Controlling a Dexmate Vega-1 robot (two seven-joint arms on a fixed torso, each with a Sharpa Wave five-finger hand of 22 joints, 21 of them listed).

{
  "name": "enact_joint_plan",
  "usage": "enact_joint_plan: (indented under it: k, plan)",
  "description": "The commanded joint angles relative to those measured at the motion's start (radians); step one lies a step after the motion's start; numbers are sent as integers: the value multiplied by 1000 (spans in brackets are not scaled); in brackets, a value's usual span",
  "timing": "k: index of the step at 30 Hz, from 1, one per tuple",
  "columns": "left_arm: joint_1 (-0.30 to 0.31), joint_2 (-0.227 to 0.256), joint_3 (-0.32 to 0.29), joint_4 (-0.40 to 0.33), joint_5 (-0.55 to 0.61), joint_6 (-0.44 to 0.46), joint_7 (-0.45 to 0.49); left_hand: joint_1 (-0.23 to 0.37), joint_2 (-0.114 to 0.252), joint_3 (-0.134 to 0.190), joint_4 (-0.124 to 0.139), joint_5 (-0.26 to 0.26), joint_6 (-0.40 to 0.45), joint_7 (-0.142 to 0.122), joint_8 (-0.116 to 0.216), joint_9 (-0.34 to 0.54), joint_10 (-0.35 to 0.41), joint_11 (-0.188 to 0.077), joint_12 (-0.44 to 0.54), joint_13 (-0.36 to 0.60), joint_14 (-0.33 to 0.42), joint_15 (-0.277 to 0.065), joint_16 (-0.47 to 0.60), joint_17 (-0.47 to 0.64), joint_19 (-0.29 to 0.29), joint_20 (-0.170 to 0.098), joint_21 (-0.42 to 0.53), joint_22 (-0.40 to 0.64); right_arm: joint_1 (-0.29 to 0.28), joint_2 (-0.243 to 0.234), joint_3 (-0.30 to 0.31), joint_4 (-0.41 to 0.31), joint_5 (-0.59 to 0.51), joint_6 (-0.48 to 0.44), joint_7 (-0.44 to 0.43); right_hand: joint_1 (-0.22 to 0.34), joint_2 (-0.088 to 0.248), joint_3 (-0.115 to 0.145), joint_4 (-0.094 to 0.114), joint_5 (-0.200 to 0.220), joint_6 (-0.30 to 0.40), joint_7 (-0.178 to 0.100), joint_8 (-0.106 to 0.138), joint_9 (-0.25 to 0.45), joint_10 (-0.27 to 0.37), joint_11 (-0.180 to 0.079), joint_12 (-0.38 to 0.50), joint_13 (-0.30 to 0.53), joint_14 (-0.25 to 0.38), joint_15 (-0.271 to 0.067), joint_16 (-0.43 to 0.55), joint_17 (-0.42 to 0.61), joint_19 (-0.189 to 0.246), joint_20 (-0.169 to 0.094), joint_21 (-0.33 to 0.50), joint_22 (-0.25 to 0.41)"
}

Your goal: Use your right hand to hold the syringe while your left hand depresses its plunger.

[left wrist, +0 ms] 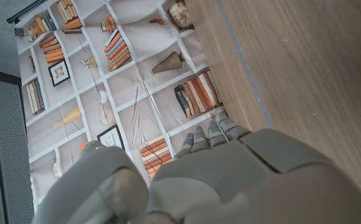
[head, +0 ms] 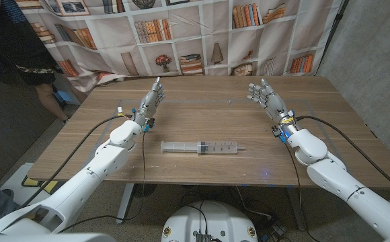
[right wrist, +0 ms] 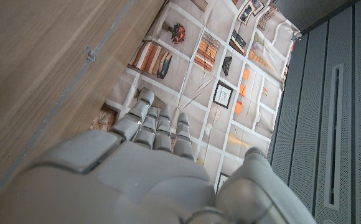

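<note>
A: Syringe (head: 200, 146) sits flat on the table (head: 202, 111) near the front edge, midway between our arms, lengthwise across us, plunger drawn out toward our left. Nothing touches it.

B: Hands?

A: We have the right hand (head: 265, 94) raised over the far right of the table, fingers (right wrist: 148, 121) nearly straight and a little apart, holding nothing. Left hand (head: 150, 102) mirrors it on the far left, fingers (left wrist: 206, 134) extended, also holding nothing. Both are well apart from the syringe.

B: Why so wide?

A: We judge it a start pose: it leaves the syringe unobstructed. The extended plunger suits the left hand's push; the barrel lies toward the right hand for gripping.

B: Progress?

A: None yet; grasp comes first.
</note>
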Motion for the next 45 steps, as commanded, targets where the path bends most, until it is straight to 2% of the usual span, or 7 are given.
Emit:
enact_joint_plan:
  k: [1,22,39,40,41,42,45]
  plan:
    - [-18,-5,12,16,7,-8,-21,11,4,-3,-3,-2,4,-1,0,3,8,0,1,3,5,2,0,2,9,-1,5,3,-88,-28,33,-97,-102,9,-95,19,2,5,-13,-2,11,-6,7,4,43,-37,15,5,37,-27,11,3,37,-15,4,6]
    - [2,9,36,-86,66,60,65,22,12,-2,-7,-6,8,-2,-3,4,13,-2,-1,3,11,2,-2,2,11,-1,4,3,-212,-98,116,-177,-197,31,-132,34,7,9,-24,-3,20,-22,8,4,58,-35,14,4,56,-23,8,2,55,-11,2,6]
    - [25,47,22,-109,20,28,-35,32,20,-1,-10,-10,18,-3,-3,4,24,-4,-1,3,20,1,-3,2,17,1,4,3,-283,-76,143,-274,-375,-26,-227,47,13,15,-31,-4,20,-24,7,4,63,-36,12,4,62,-25,6,1,57,-11,-2,6]
    - [32,51,17,-117,15,29,-33,32,20,-1,-10,-10,19,-3,-3,4,25,-1,-1,3,20,0,-3,2,19,0,4,3,-290,-74,145,-281,-402,-28,-242,47,14,15,-32,-4,20,-24,7,4,63,-39,12,4,62,-25,6,1,57,-11,-3,6]
    - [39,56,13,-123,12,29,-32,33,20,-1,-10,-11,19,-3,-3,4,25,0,-1,3,20,0,-3,2,19,1,4,3,-299,-71,148,-294,-427,-39,-259,59,18,19,-40,-6,28,-45,9,4,68,-90,11,4,67,-26,3,1,60,-11,-7,6]
    - [46,60,9,-130,9,28,-32,33,21,-1,-10,-11,19,-3,-3,4,25,0,-1,3,21,0,-3,2,19,1,4,3,-307,-73,151,-307,-447,-49,-267,62,19,20,-42,-7,36,-61,11,4,77,-102,12,4,77,-32,6,2,64,-13,-8,6]
    - [62,75,1,-145,4,27,-34,34,21,-1,-10,-12,21,-3,-3,4,27,-1,-1,3,23,0,-2,2,19,1,4,3,-329,-72,154,-335,-494,-67,-286,64,19,20,-43,-7,41,-66,12,4,81,-100,13,4,84,-39,7,2,67,-15,-9,6]
